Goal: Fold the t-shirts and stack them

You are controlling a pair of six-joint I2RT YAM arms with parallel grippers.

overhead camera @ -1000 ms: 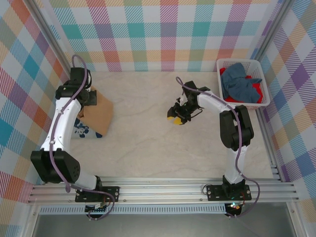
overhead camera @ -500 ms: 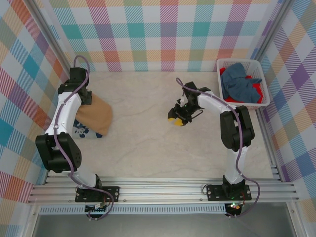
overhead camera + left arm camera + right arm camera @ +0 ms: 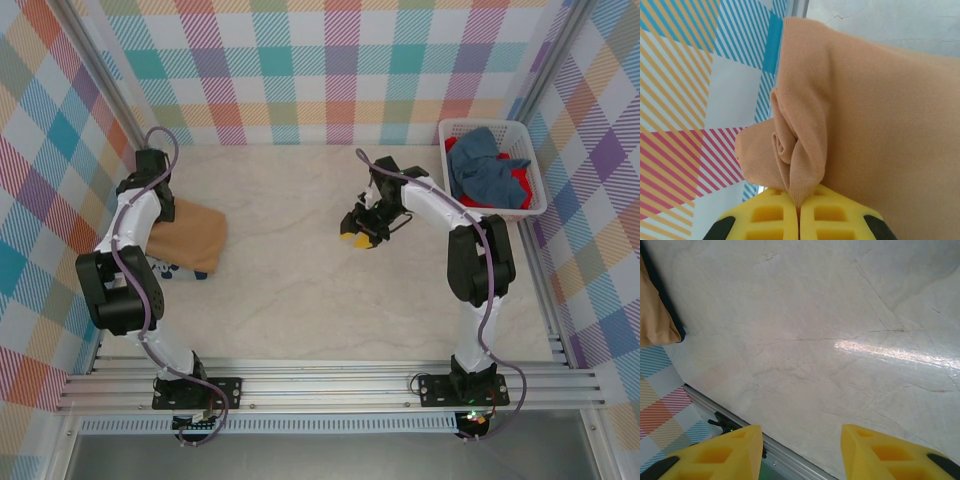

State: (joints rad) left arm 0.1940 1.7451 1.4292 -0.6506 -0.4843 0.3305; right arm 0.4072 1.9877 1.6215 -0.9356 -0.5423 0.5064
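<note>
The left claw (image 3: 799, 212) is pinched tight on a bunched fold of the tan t-shirt (image 3: 880, 125), which lies at the left edge of the table (image 3: 300, 290). The right claw (image 3: 801, 440) hangs half-spread and empty above the table's middle. A blue t-shirt (image 3: 485, 165) and a red t-shirt (image 3: 516, 184) sit heaped in the white basket (image 3: 531, 211) at the far right corner.
</note>
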